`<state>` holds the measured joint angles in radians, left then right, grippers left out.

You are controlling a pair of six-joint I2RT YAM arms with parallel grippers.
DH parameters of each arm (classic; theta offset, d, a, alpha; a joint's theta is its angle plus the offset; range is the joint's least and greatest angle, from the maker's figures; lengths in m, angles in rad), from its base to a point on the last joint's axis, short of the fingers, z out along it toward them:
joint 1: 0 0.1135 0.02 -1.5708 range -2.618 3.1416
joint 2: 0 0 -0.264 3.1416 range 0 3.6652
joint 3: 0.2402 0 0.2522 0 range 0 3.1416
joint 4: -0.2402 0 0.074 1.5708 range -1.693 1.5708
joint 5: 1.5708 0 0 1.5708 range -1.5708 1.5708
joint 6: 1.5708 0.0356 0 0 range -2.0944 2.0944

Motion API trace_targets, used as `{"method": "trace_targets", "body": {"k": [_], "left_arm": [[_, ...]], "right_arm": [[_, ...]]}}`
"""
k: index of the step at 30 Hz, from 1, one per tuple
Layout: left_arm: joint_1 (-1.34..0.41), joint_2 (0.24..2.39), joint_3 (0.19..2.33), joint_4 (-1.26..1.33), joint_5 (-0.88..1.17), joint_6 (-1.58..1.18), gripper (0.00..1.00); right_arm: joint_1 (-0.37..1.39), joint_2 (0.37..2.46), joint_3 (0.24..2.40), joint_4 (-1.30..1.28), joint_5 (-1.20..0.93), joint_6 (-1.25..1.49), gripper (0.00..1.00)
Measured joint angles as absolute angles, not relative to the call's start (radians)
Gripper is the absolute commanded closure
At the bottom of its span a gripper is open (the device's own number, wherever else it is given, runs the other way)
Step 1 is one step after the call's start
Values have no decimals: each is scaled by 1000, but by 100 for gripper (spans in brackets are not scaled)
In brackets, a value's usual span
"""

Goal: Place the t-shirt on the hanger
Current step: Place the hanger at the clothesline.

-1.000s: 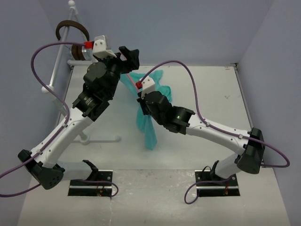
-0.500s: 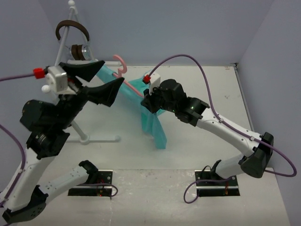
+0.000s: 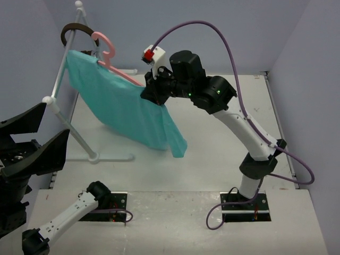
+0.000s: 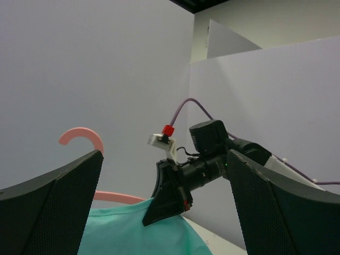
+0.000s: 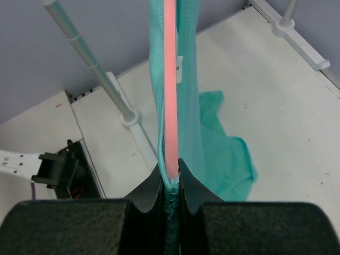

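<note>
**Draped and held aloft**

The right gripper point(image 5: 170, 175) is clenched on one arm-end of the thin pink plastic hanger point(image 5: 169, 79), with cloth pinched in alongside it. The plain teal-green cloth t-shirt point(image 3: 122, 106) drapes over the hanger, held above the white table point(image 3: 223, 133). The hook sits close by the white tubular rack point(image 3: 59, 69) and the brown headphones point(image 3: 69, 29) — whether it catches cannot be told. The left gripper point(image 3: 56, 119) gapes empty, well apart. Pale lilac walls enclose the table.

A white tubular rack point(image 3: 113, 157) stands at the ten o'clock side of the pale table point(image 3: 228, 122), with its foot bar resting on the surface. Brown headphones point(image 3: 68, 32) hang at the rack's top, toward eleven o'clock. Grey-blue walls enclose the table.
</note>
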<state>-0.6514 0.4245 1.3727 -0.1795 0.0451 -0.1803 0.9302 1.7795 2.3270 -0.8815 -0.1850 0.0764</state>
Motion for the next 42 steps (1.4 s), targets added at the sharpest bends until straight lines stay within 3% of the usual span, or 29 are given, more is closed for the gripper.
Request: {"method": "trace_targets", "body": {"k": [4,10,17,25,42], "left_arm": [[-651,423,1398,-233,27,-172,0],[-651,421,1411,-287,5,-158,0],[-651,397,1381,-318,-31,-137,0],[-651,374,1362,-336,-64,-134,0],[-651,322,1396,-372,-65,-134,0]], "right_arm": [[926,1907,2401,-896,-144,63,100],[930,2007,2337,-894,-149,39,100],[939,2010,2207,-717,-224,-39,100],[948,2149,2423,-550,-326,-92,100],[950,2323,2466,-423,-350,-125,100]]}}
